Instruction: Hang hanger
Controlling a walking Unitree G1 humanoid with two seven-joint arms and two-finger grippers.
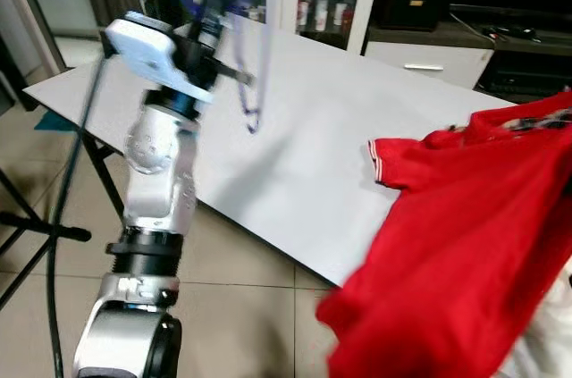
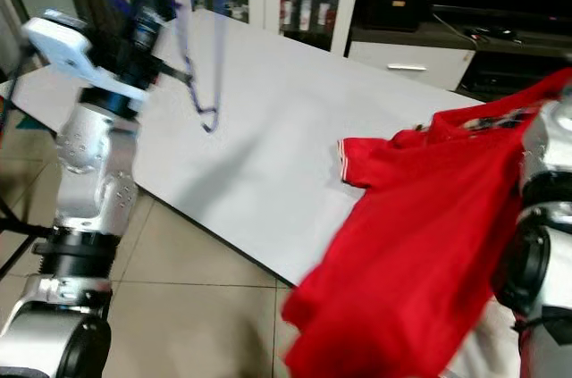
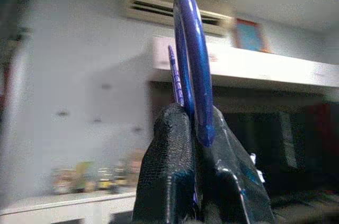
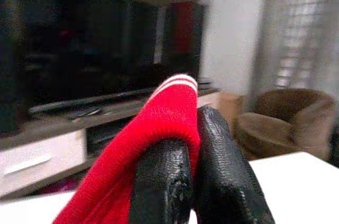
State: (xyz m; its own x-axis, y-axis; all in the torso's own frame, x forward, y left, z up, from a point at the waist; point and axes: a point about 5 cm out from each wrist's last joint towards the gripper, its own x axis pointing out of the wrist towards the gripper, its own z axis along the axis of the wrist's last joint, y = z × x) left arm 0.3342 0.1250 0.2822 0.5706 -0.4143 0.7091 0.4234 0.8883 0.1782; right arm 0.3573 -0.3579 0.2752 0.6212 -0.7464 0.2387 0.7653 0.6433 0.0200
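I see the blue hanger (image 1: 239,47) upper left, hanging down, hook clamped in my left gripper (image 3: 197,128). The red shirt (image 1: 465,244) trails lower right, its collar pinched by my right gripper (image 4: 192,128), well apart.

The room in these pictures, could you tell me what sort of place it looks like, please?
Most likely a home living room. A dark television stands over a low media cabinet, a brown armchair sits by the window, and an air conditioner is mounted high on the wall. A white table stands on the tiled floor.
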